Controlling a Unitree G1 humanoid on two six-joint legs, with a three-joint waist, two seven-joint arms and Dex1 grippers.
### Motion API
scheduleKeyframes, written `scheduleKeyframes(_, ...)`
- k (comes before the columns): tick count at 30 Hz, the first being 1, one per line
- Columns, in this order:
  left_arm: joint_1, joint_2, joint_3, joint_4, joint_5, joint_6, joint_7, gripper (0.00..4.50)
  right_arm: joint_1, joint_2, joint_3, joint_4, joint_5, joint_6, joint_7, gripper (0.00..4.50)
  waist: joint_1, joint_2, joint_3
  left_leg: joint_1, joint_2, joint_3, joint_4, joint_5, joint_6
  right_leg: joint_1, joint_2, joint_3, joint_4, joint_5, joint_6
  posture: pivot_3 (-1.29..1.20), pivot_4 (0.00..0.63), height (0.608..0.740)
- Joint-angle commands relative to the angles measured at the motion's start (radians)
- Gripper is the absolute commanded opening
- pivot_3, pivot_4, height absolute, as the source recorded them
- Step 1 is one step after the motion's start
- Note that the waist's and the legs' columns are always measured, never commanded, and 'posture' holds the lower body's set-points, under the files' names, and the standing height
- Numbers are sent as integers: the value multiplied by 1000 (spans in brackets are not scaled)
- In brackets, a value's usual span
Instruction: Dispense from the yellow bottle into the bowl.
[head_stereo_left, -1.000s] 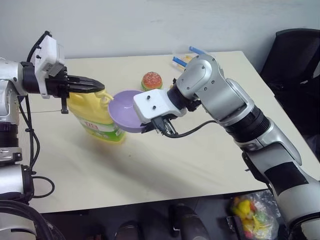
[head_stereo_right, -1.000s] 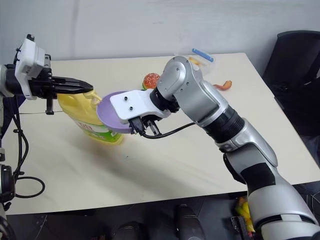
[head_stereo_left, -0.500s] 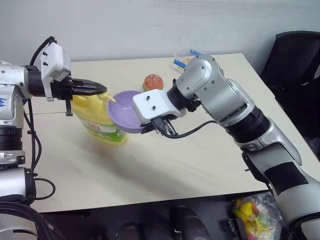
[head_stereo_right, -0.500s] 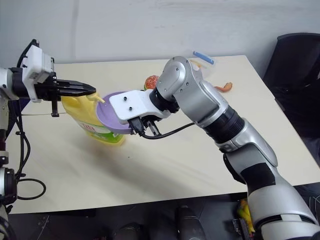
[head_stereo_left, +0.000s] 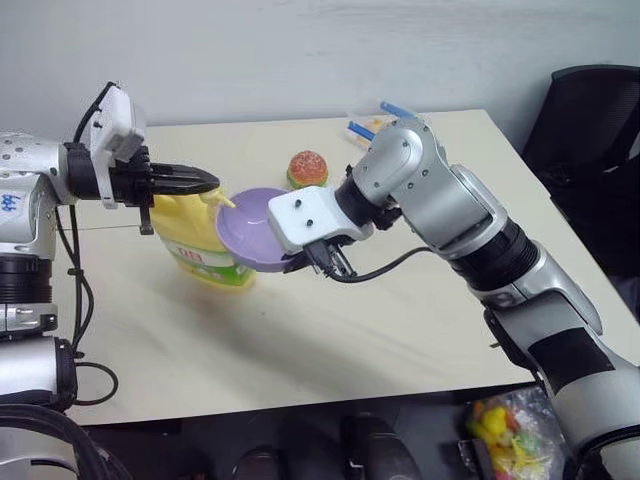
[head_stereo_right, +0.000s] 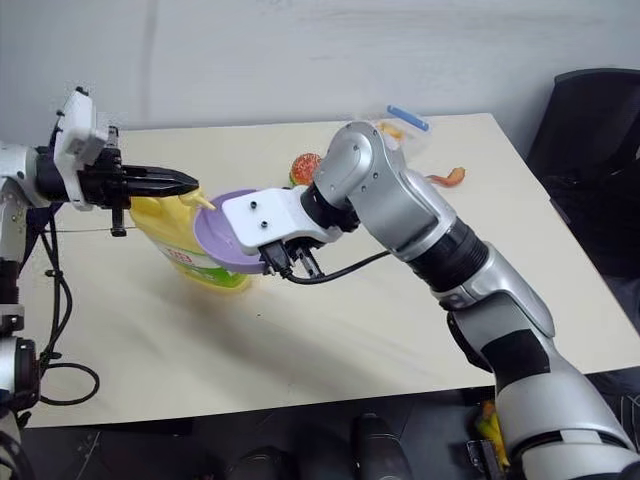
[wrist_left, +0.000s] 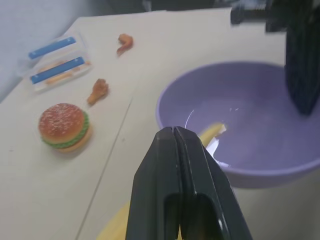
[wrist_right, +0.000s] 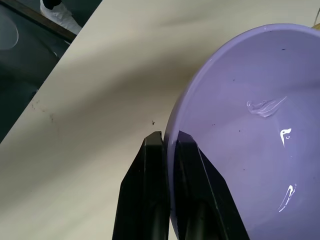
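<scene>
Black fingers of the left tool (head_stereo_left: 205, 181), drawn together with nothing between them, sit on the pump top of the yellow bottle (head_stereo_left: 200, 238) at the left-centre of the left eye frame. The bottle stands on the beige tabletop (head_stereo_left: 330, 340), its spout reaching over the rim of the lavender bowl (head_stereo_left: 252, 228). The right tool (wrist_right: 167, 145) pinches that bowl's rim between its fingers, one inside and one outside, and holds it tilted toward the spout, just beside the bottle. In the right wrist frame a few wet streaks show on the bowl's inner wall, so some liquid seems to be in it already.

The step in hand looks like the pumping itself. The next move probably calls for the left tool to open and back off the pump head, with the bowl lowered to the table.

Farther off, toward the top of the frame, lie a toy burger (head_stereo_left: 307, 167), a clear packet with blue strips (wrist_left: 55, 60), a small toy drumstick and a small toy shrimp.
</scene>
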Motion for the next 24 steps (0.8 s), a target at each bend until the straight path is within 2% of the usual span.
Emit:
scheduleKeyframes(1, -64, 69, 74, -82, -115, 163, -53, 1149, 36, -39, -22, -69, 0, -1, -11, 0, -2, -3, 2, -3, 0, 0, 0, 0, 0, -3, 0, 0, 0, 0, 0, 0, 150, 740)
scheduleKeyframes(4, -73, 112, 108, -145, -180, 242, -70, 2014, 101, -85, -54, -117, 8, 38, -41, 0, -6, -5, 2, -13, 0, -3, 1, 0, 0, -14, -1, 0, 1, 0, 0, 0, 150, 740)
scheduleKeyframes(8, -39, 171, 169, -297, -297, 385, -74, 3209, 278, -213, -116, -186, -25, 13, -133, 0, -5, -6, 2, -17, 0, -6, 4, 0, 0, -15, -4, 0, 0, 0, 0, 0, 150, 740)
scheduleKeyframes(12, 129, 250, 195, -492, -361, 421, -127, 4409, 425, -282, -133, -177, -82, -107, -230, 0, -4, -6, 3, -18, 0, -9, 7, 0, 0, -14, -8, 1, 1, 0, 0, 0, 150, 740)
scheduleKeyframes(16, 306, 285, 203, -633, -350, 351, -120, 4464, 517, -300, -122, -128, -139, -216, -302, 0, 1, -7, 4, -16, -2, -8, 7, 0, -1, -13, -7, 4, 0, -1, -1, 0, 150, 740)
scheduleKeyframes(18, 337, 285, 203, -656, -351, 329, -102, 4464, 532, -286, -123, -101, -154, -236, -326, 0, 3, -9, 7, -16, -2, -8, 8, 1, -1, -13, 1, 6, 1, -1, -1, 0, 150, 740)
scheduleKeyframes(22, 375, 279, 189, -679, -312, 254, -78, 4464, 545, -268, -121, -54, -173, -274, -355, 0, 4, -8, 7, -17, -2, -4, 8, 1, -1, -14, 2, 7, 0, -1, -1, 0, 150, 740)
scheduleKeyframes(24, 383, 268, 184, -688, -312, 237, -60, 4500, 567, -260, -118, -33, -179, -279, -368, 551, 4, -8, 7, -17, -1, -3, 7, 1, -1, -14, 2, 7, 0, -1, -1, 0, 150, 740)
